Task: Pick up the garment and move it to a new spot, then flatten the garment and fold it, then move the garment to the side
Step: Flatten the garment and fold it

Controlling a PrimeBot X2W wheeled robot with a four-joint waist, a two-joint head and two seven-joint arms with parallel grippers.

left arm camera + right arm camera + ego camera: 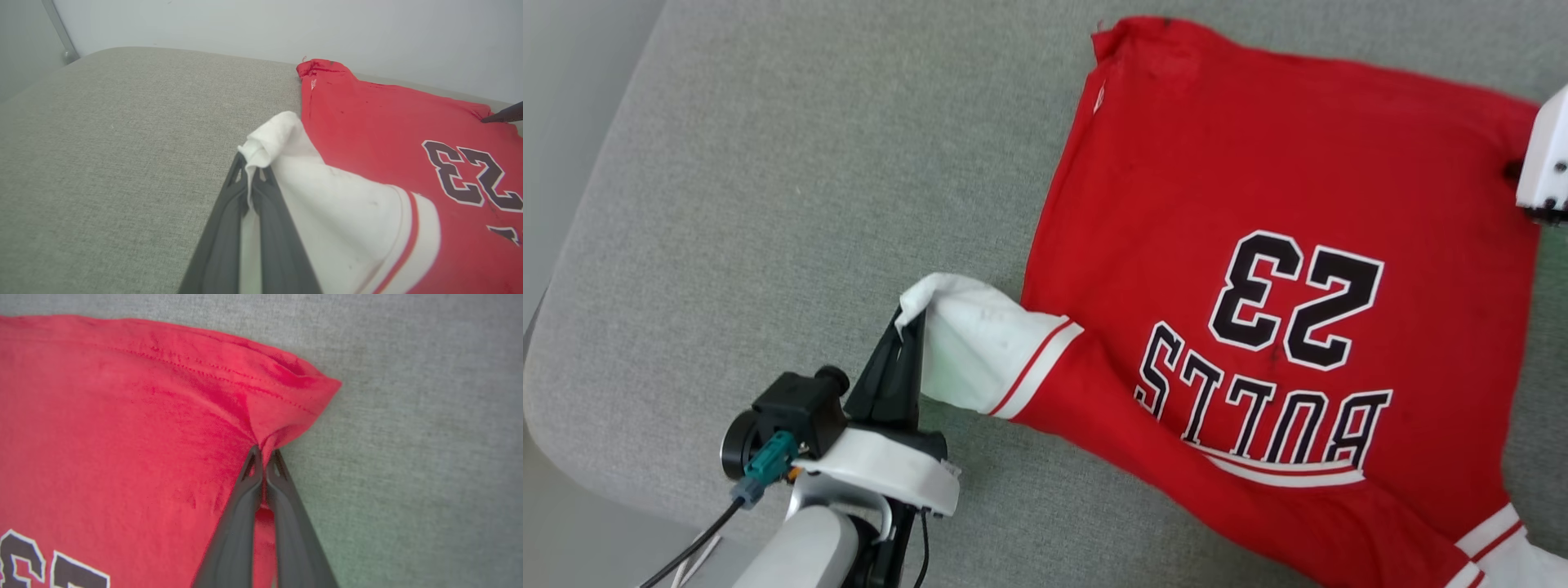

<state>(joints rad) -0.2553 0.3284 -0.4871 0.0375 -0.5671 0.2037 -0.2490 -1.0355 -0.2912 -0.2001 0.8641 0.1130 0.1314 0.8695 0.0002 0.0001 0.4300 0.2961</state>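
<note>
The garment (1258, 163), a red jersey with black white-outlined "BULLS 23", lies spread on a grey cushioned surface, its print upside down in the head view. My left gripper (907, 322) is shut on the cuff of the white, red-striped sleeve (347, 212), lifting it a little off the surface. In the left wrist view the gripper (248, 163) pinches the rolled cuff edge. At the far right, my right gripper (263, 451) is shut on a bunched corner of the red hem (294, 396). Only its white housing (1543, 155) shows in the head view.
The grey fabric surface (768, 204) stretches wide to the left of the garment, ending in a rounded edge (556, 327) at the far left. A pale wall (245, 24) rises behind the surface. The second white sleeve (1503, 539) lies at the lower right.
</note>
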